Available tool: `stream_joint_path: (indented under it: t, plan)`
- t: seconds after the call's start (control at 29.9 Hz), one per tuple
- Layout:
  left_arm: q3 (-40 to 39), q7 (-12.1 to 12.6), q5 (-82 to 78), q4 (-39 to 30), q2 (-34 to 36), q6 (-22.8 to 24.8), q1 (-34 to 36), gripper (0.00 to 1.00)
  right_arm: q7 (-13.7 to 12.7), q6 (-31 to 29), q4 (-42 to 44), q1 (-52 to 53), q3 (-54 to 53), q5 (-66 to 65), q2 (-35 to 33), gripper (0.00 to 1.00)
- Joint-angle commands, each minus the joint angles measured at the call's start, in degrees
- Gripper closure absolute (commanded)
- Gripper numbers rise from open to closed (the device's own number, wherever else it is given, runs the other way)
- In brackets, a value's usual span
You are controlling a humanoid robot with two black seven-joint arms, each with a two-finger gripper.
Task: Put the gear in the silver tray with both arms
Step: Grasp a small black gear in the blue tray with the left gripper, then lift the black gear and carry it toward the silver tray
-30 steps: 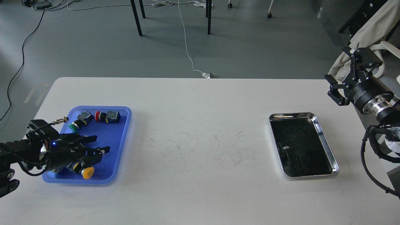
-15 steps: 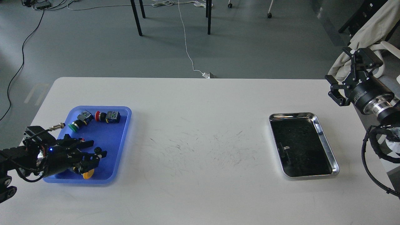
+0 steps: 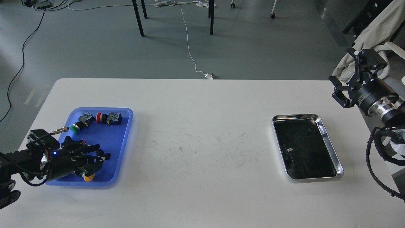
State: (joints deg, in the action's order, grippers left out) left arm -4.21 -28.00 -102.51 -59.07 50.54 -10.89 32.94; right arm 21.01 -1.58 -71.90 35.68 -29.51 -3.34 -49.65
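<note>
The silver tray [image 3: 297, 117] lies on the right side of the white table, with nothing but small specks on its dark bottom. My left gripper [image 3: 102, 152] reaches low over the front part of a blue plastic tray [image 3: 123, 133] at the left. Its two fingers stand a little apart. A small dark round piece [image 3: 100, 152], possibly the gear, sits between them; whether it is gripped I cannot make out. My right gripper [image 3: 346, 77] hangs open and empty in the air, beyond the table's right edge, above and behind the silver tray.
The blue tray also holds a green push button [image 3: 75, 128], a red one with a black body [image 3: 109, 117], and a yellow cap [image 3: 89, 177] partly under my left gripper. A cloth-draped chair stands behind my right arm.
My left gripper came down and toward the tray's front, its fingers drew closer together, and it now covers more of the yellow cap. The right arm stayed still.
</note>
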Motion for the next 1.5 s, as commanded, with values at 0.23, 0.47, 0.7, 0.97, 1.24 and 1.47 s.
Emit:
stream_joint_path:
  t: [0.23, 0.47, 0.7, 0.97, 1.24, 1.47]
  plan:
    - [0.0, 0.0, -0.5, 1.9, -1.1, 0.0, 0.0, 0.56, 0.0, 0.0, -0.1, -0.1, 0.1, 0.0, -0.2, 0.03]
    - [0.1, 0.0, -0.5, 1.9, -0.5, 0.0, -0.3, 0.69, 0.0, 0.0, -0.1, -0.3, 0.1, 0.0, -0.1, 0.03]
    - [0.4, 0.0, -0.5, 1.2, -0.4, 0.2, -0.2, 0.77, 0.0, 0.0, -0.1, -0.3, 0.1, -0.1, -0.1, 0.03]
    - [0.3, 0.0, -0.3, -0.4, 1.0, 0.3, 0.1, 0.86, 0.0, 0.0, -0.1, -0.3, 0.1, -0.9, -0.2, 0.03]
    - [0.2, 0.0, -0.2, -4.4, 4.9, 0.3, 0.8, 0.90, 0.0, 0.1, 0.0, -0.4, 0.1, -1.0, -0.1, 0.03]
    - [-0.7, 0.0, 0.1, -8.9, 7.9, 0.6, 5.4, 0.90, 0.0, 0.0, 0.2, -0.4, 0.1, -1.8, 0.0, 0.03]
